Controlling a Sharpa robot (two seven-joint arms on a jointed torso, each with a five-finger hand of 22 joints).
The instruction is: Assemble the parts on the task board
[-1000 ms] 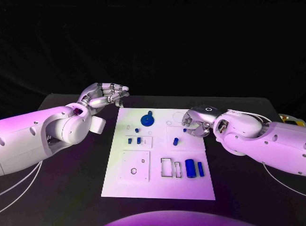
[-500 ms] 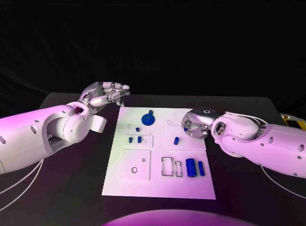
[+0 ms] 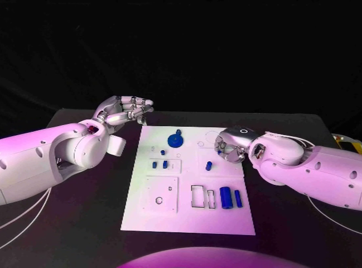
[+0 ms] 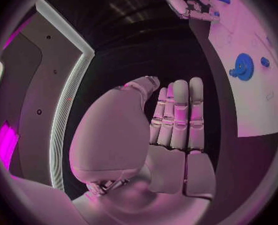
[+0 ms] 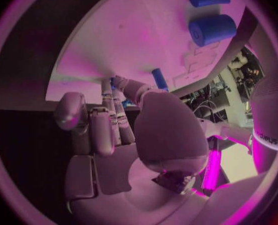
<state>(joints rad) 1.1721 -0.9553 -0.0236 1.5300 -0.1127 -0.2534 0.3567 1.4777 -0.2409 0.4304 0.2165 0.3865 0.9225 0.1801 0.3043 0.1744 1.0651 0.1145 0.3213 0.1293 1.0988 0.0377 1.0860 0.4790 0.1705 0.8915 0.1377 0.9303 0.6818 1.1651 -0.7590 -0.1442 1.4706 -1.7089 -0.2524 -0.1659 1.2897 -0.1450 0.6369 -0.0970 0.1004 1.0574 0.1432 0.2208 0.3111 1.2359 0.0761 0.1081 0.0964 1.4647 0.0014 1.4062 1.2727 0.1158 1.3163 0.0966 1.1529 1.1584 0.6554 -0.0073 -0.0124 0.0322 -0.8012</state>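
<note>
Head view: white task board point(image 3: 189, 223) in the middle of the frame, on the black table point(image 3: 293, 223). Blue gear-like part point(image 3: 175, 140) near its upper edge — right hand point(image 3: 231, 146) just to the right of it, over the board's upper right corner, fingers curled in toward the board; cannot tell whether anything is pinched. Small blue peg point(image 3: 209, 166) just below that hand, apart from it. Large blue cylinder point(image 3: 226, 197) and thin blue rod point(image 3: 238, 199) side by side, lower right of the board. Left hand point(image 3: 124, 111) upper left, off the board's corner — fingers bent together, holding nothing visible.
</note>
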